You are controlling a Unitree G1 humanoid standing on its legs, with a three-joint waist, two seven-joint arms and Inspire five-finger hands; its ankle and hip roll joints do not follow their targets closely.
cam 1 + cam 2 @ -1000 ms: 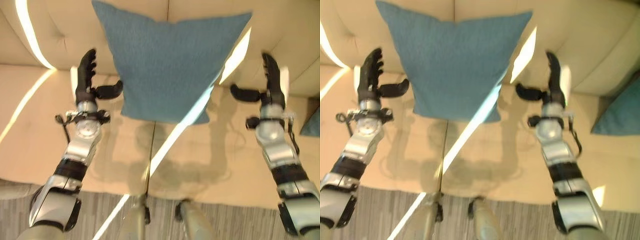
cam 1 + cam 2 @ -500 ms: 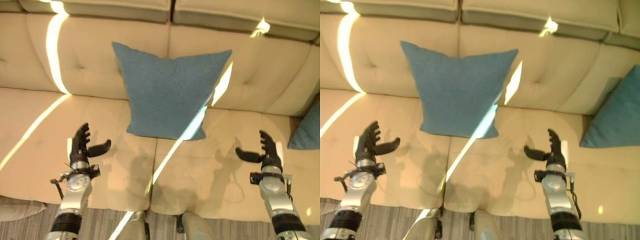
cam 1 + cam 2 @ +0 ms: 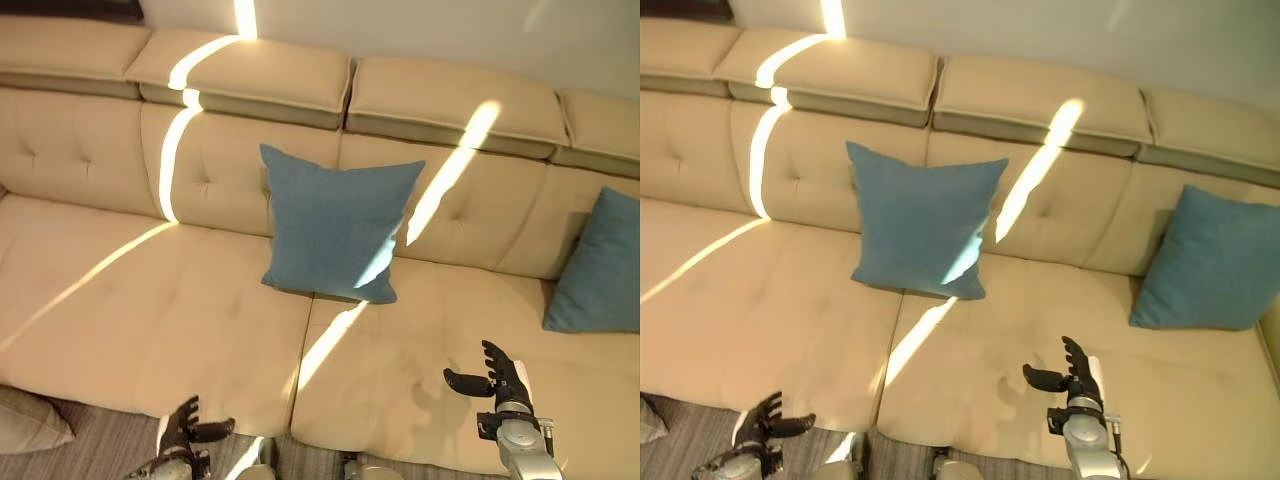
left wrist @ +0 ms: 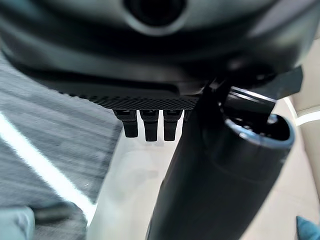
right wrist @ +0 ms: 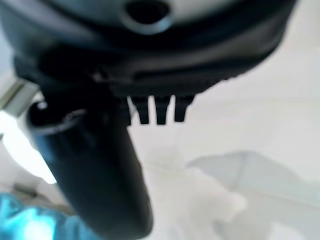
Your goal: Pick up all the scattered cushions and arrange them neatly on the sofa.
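Two blue cushions sit on the beige sofa (image 3: 150, 300) in the left eye view: the middle cushion (image 3: 335, 235) stands upright against the backrest, over the seam between two seat sections, and the right cushion (image 3: 600, 265) leans against the backrest at the sofa's far right end, well apart from the first. A grey cushion (image 3: 30, 425) lies on the floor (image 3: 90, 455) at the lower left, just in front of the sofa. The left hand (image 3: 183, 430) hangs low by the seat's front edge, fingers straight and thumb spread, holding nothing. The right hand (image 3: 500, 375) hovers over the right seat section, likewise spread wide and empty.

The right eye view shows the same layout, with the right cushion seen whole.

In the left wrist view, straight fingertips (image 4: 150, 127) point out above striped floor and pale upholstery, nothing between them and the thumb.

In the right wrist view, the fingertips (image 5: 160, 112) extend straight over pale sofa fabric, with a patch of blue at one corner.
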